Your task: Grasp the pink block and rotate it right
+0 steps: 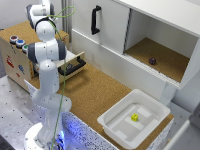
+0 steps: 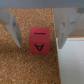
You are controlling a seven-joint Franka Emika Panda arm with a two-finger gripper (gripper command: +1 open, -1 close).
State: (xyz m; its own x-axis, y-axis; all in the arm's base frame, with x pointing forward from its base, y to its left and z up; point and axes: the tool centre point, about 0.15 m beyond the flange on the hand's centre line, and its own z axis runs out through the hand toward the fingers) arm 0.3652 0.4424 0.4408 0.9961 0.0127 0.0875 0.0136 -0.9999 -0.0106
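Between the two spread fingers of the claw (image 2: 39, 39), a pink block (image 2: 39, 40) is seen in the wrist view, resting on the cork-surfaced counter (image 2: 25, 67). The claw is released, each finger standing clear of the block's sides. The block is a bright pink-red cube, one side face marked with a dark letter "A". A white edge (image 2: 72, 62) is seen just beside it. In the exterior view, the block is hidden behind the arm (image 1: 46, 52).
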